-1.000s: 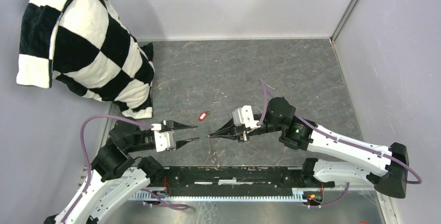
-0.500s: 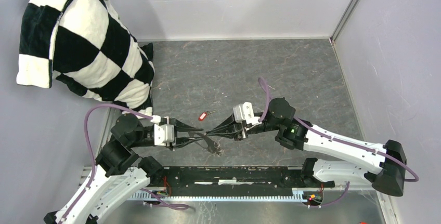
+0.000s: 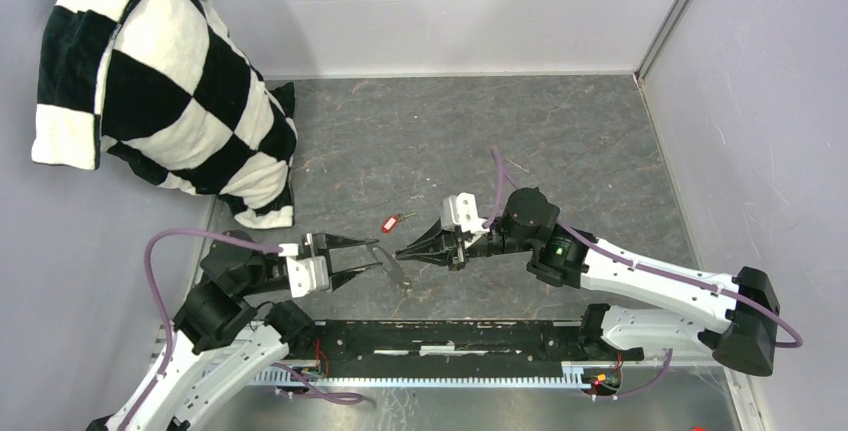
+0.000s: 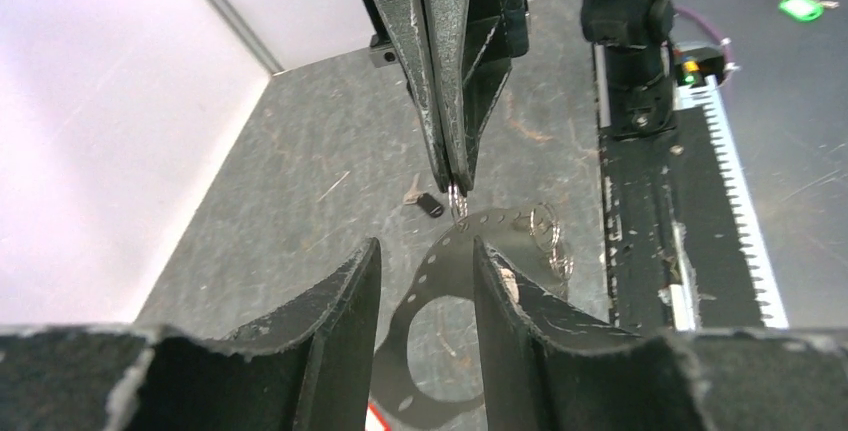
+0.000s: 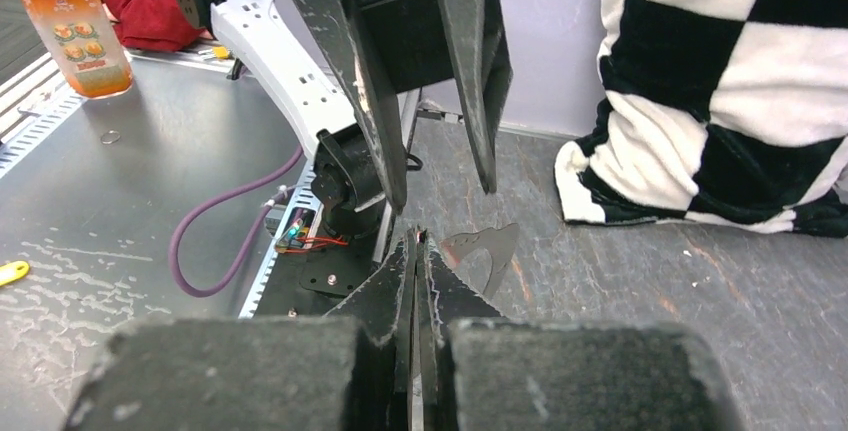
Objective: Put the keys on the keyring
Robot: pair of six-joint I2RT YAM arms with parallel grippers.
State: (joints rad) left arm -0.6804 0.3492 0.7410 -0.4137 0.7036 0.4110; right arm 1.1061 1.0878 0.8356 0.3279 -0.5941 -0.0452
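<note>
The keyring [image 4: 437,271] is a dark perforated strap loop carrying small silver rings [image 4: 547,227]. It hangs from my right gripper [image 4: 458,189], which is shut on a little ring at its top. My left gripper [image 4: 427,247] faces it, open, with the strap showing in the gap just beyond its fingertips. From above, the left gripper [image 3: 378,257] and right gripper [image 3: 400,254] sit nearly tip to tip, the keyring [image 3: 393,265] between them. The red-tagged key [image 3: 392,221] lies on the table just behind them. A black-headed key [image 4: 430,204] lies below the right fingertips.
A black-and-white checkered pillow [image 3: 170,81] leans in the back left corner. Walls close the back and right side. The black base rail [image 3: 450,336] runs along the near edge. An orange drink bottle [image 5: 75,21] stands off the table.
My right gripper has shifted left and slightly back with the keyring hanging from it. My left gripper reached in, narrowed briefly, then opened again and drew back a little.
</note>
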